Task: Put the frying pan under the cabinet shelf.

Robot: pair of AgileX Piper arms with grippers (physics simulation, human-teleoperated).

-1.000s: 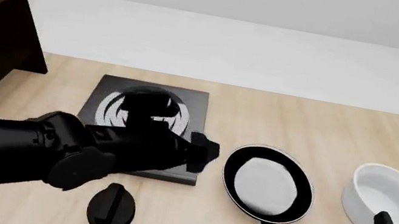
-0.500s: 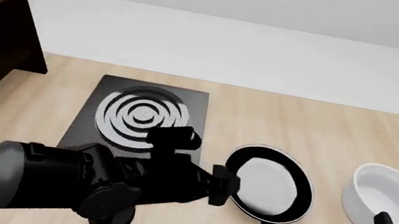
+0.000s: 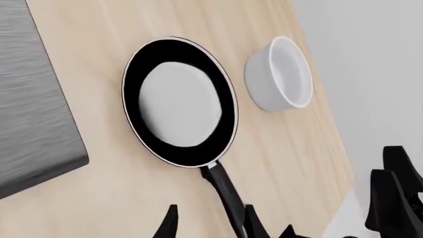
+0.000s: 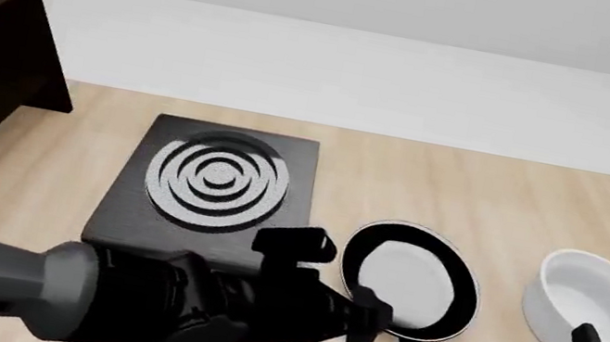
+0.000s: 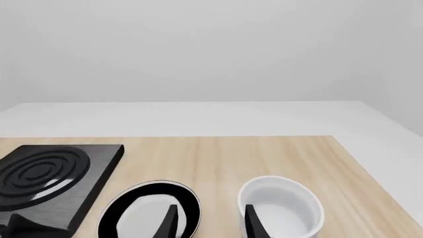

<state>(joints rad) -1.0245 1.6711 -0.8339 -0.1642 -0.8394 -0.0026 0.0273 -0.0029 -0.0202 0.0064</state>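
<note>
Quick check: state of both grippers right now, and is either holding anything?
Left gripper: open, holding nothing, fingers either side of the frying pan handle.
Right gripper: open, holding nothing.

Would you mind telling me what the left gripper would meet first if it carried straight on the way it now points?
Most likely the frying pan's handle: the left gripper is open with that handle between its fingertips, though depth is unclear.

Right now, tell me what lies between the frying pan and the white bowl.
Only bare wooden tabletop separates the frying pan from the white bowl; the front view shows it.
</note>
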